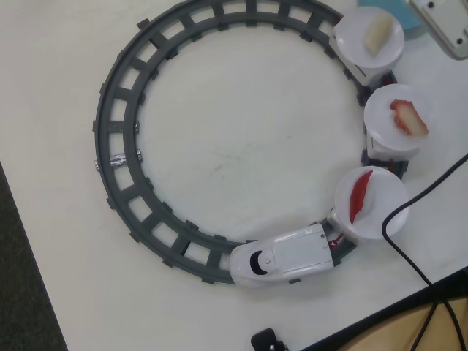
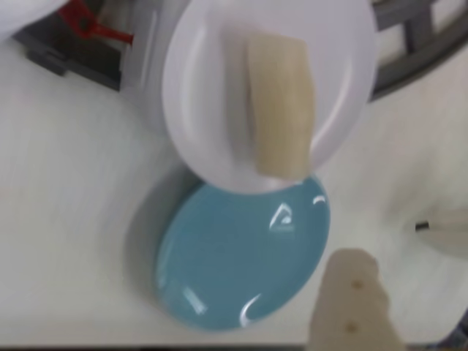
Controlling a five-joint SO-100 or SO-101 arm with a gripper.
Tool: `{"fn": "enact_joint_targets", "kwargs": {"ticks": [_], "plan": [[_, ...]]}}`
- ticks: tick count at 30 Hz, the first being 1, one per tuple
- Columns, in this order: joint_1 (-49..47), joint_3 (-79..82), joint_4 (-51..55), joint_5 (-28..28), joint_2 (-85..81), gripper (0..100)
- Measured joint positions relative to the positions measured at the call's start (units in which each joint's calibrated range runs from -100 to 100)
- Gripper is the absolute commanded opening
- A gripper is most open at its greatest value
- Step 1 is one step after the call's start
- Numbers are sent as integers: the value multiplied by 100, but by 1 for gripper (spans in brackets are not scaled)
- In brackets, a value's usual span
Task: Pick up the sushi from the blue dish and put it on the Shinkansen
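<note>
The cream-white sushi lies on the rear white plate of the Shinkansen; the wrist view shows it lengthwise on that plate. The blue dish sits empty on the table, partly under the plate's edge; only a sliver of it shows in the overhead view. My gripper is open and empty, to the right of the blue dish and apart from the sushi. One finger shows at the bottom, the other at the right edge.
The grey ring track circles the table's middle. Two other train plates carry a pink-and-white piece and a dark red-topped piece. A black cable runs along the right. My arm enters at the top right.
</note>
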Motion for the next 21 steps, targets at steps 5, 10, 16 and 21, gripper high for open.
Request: {"fn": "enact_joint_targets", "kwargs": {"ticks": [5,10,16,21], "plan": [[228,1207,201,-63,-1347,18],[402,3170,87,-63,-3141,18],[1221,5700,-717,-63,-5971,18],[2032,8149,-1724,-58,-7941,18]]}}
